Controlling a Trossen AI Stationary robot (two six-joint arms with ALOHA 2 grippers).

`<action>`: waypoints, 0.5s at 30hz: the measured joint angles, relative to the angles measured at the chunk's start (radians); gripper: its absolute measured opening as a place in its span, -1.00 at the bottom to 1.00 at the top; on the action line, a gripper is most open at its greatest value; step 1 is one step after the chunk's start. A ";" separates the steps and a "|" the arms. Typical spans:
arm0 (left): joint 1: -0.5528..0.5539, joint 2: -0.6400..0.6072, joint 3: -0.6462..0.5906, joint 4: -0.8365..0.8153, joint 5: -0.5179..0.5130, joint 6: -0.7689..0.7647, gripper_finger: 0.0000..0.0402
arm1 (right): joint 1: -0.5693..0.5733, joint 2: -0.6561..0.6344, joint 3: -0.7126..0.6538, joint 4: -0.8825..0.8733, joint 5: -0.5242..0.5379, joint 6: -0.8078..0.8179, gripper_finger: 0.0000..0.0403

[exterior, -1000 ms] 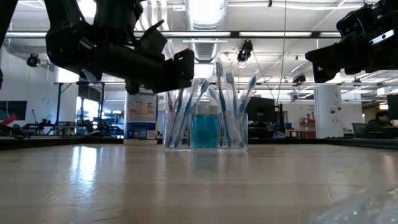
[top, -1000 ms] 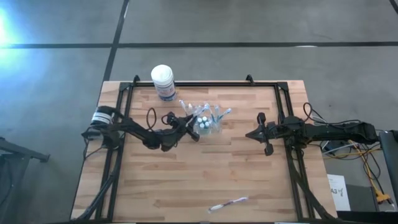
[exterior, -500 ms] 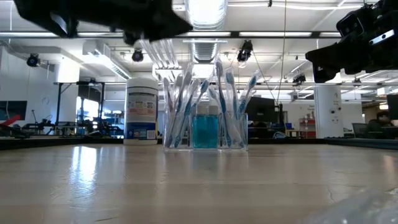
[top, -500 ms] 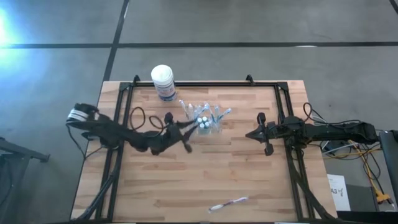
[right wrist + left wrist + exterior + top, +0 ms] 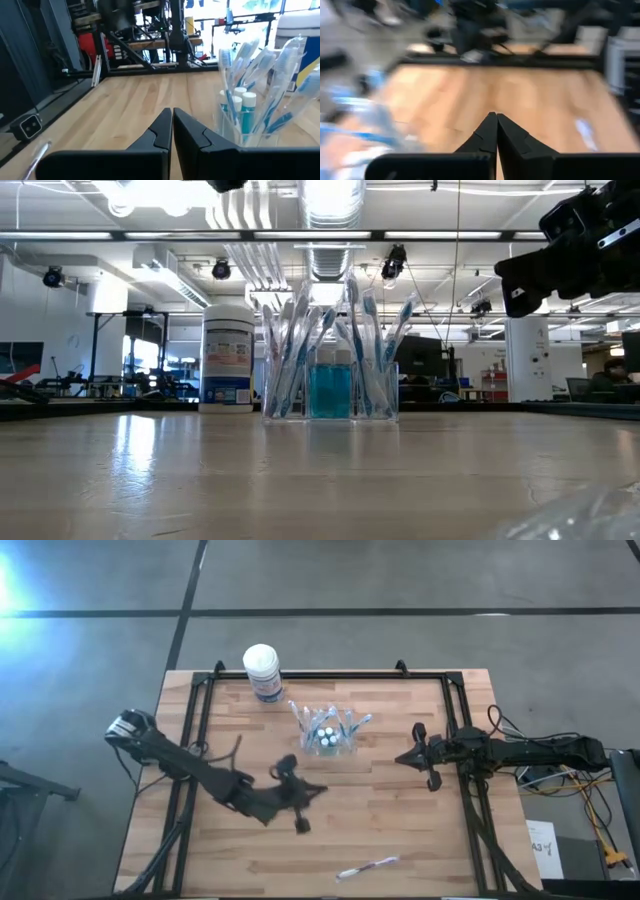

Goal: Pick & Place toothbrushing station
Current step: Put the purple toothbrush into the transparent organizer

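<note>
The wooden table (image 5: pixel 400 830) is carrying everything, with a black frame running round its edges. The left arm is reaching from the table's left edge toward the middle, and its left gripper (image 5: pixel 300 808) is hanging over bare wood nearer the front than the station; the left wrist view, though blurred, is showing its fingertips pressed together. The right arm is lying along the right side, its right gripper (image 5: pixel 424 756) hovering to the right of the station, apart from it, and the right wrist view is showing its fingers closed tip to tip on nothing.

One white-lidded canister (image 5: pixel 263 671) with a blue label is standing near the back edge, left of the station. The toothbrushing station (image 5: pixel 328 732) is sitting just behind the table's centre: one clear plastic cup (image 5: pixel 330 395) holding a fan of toothbrushes (image 5: pixel 372 340), about ten though they are overlapping too much for a sure count. The high view is showing four white caps (image 5: pixel 325 735) of small tubes inside, which the low view is merging into one teal mass; the right wrist view is showing two tubes (image 5: pixel 244 112) clearly.

One separate toothbrush (image 5: pixel 367 867) is lying flat near the front edge, visible from above and in both wrist views.
</note>
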 joint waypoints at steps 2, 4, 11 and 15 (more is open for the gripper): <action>-0.005 0.066 0.065 -0.016 0.070 -0.034 -0.98 | 0.007 0.005 0.000 -0.013 0.000 0.012 -0.94; -0.011 0.141 0.138 -0.021 0.103 -0.069 -0.97 | 0.017 0.007 0.000 -0.022 -0.001 0.009 -0.94; -0.003 0.441 0.505 -0.310 0.291 -0.238 -0.70 | 0.069 0.005 0.000 -0.017 -0.019 0.034 -0.94; -0.002 0.609 0.724 -0.460 0.389 -0.268 -0.44 | 0.089 0.006 0.000 -0.020 -0.019 0.029 -0.94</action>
